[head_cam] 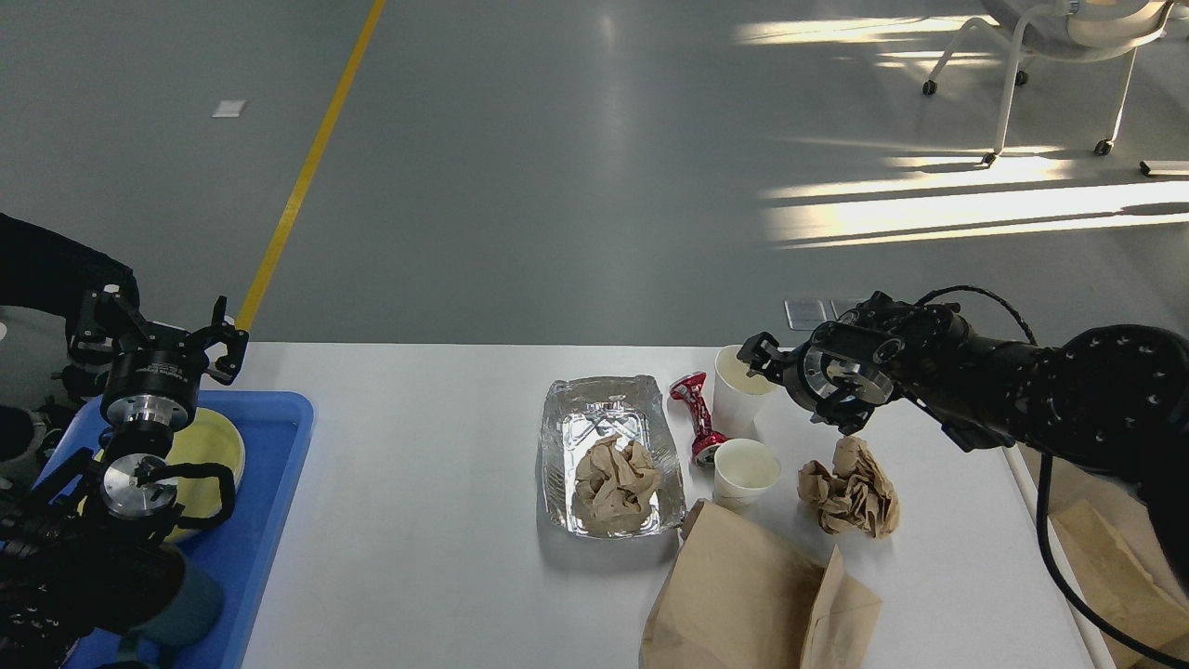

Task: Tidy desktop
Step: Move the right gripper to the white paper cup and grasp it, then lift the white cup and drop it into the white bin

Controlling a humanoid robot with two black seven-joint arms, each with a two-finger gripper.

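Head view: white worktop (437, 557) filling the lower frame, grey floor beyond. At centre, a foil tray (608, 455) holding a wad of crumpled brown paper (615, 480). Just right of it, a crushed red can (697, 416) lying against two white paper cups: far cup (738, 400) upright, near cup (745, 471) just beside the can's lower end. Second crumpled paper wad (851, 490) further right; flat brown paper bag (757, 599) at the near edge. Right pincer (764, 358) at the far cup's rim, fingers dark and bunched; whether apart or together, cannot tell. Left pincer (225, 346) raised over the far corner of a blue tray (279, 465) at the worktop's left end, fingers wide apart, clamped on nothing. Yellow-green dish (209, 441) in the tray, partly hidden behind the left arm.
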